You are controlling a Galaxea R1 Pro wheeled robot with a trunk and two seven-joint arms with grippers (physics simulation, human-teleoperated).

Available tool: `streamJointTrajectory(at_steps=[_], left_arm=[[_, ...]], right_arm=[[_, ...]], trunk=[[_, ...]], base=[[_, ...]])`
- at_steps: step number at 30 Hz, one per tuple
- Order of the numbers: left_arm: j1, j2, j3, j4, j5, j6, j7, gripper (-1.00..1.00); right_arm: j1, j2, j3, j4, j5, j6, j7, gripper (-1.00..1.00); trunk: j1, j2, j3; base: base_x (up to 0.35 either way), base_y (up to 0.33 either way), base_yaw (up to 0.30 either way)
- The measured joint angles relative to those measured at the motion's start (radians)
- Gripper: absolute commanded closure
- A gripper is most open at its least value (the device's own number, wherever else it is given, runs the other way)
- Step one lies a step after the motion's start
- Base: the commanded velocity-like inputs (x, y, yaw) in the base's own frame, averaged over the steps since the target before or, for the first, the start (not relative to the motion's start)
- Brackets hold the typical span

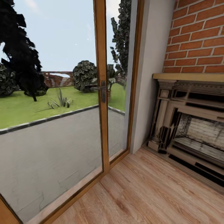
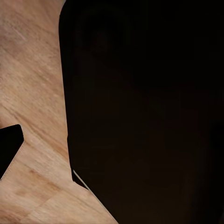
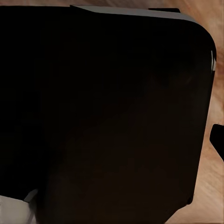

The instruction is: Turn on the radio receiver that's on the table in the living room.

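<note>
The radio receiver and the low coffee table are out of view. The head view faces a corner of the living room, with the brick fireplace (image 1: 189,124) at the right. In the left wrist view a small dark tip (image 2: 9,151) sits at the picture's edge over the wood floor (image 2: 32,93), beside a large black body (image 2: 144,112). The right wrist view has a similar dark tip (image 3: 218,140) next to a big black body (image 3: 102,112). Whether the jaws stand apart cannot be made out.
A tall glass door with a wooden frame (image 1: 101,87) and a metal handle (image 1: 102,90) stands at the left, with a paved terrace and garden behind it. A white wall strip (image 1: 149,68) separates it from the red brick chimney breast (image 1: 199,34). Wood floor (image 1: 149,193) lies ahead.
</note>
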Motion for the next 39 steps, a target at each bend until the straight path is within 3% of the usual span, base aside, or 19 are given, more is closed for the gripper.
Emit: streamJointTrajectory(at_steps=[30,39], left_arm=[[0.000,0.003,0.000,0.000,-0.001,0.000,0.000,-1.00],[0.000,0.027,0.004,-0.004,0.000,0.000,0.001,-1.00]], right_arm=[[0.000,0.000,0.000,0.000,0.000,0.000,0.001,-1.00],[0.000,-0.006,-0.001,0.000,0.000,0.000,-0.001,-1.00]], trunk=[[0.000,0.000,0.000],[0.000,0.000,0.000]], base=[[0.000,0.000,-0.259],[0.000,0.000,-0.260]])
